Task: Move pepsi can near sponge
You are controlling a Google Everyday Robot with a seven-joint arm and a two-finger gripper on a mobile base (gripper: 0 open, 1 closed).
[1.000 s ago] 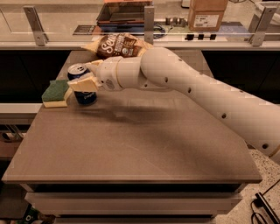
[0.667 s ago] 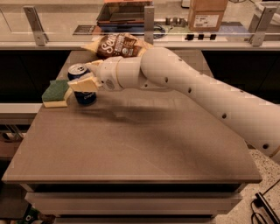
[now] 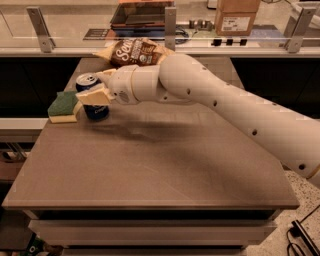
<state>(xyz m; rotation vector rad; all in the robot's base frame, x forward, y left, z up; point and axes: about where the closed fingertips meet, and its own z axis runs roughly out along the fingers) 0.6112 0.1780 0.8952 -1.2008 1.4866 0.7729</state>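
Observation:
The pepsi can [image 3: 96, 111] is dark blue with a silver top and stands upright on the brown table [image 3: 160, 160] at its left edge. The sponge [image 3: 63, 106], green on top over pale yellow foam, lies right beside the can on its left, touching or nearly touching it. My gripper [image 3: 93, 86] reaches in from the right and is opening around the can, with one finger [image 3: 94, 96] across the can's front and the other behind it. The can's middle is hidden by the front finger.
A brown-and-yellow chip bag [image 3: 136, 52] lies at the back of the table, just behind my wrist. A glass-railed counter [image 3: 165, 35] with a cardboard box [image 3: 237, 15] runs behind. My white arm [image 3: 235, 115] crosses the table's right half.

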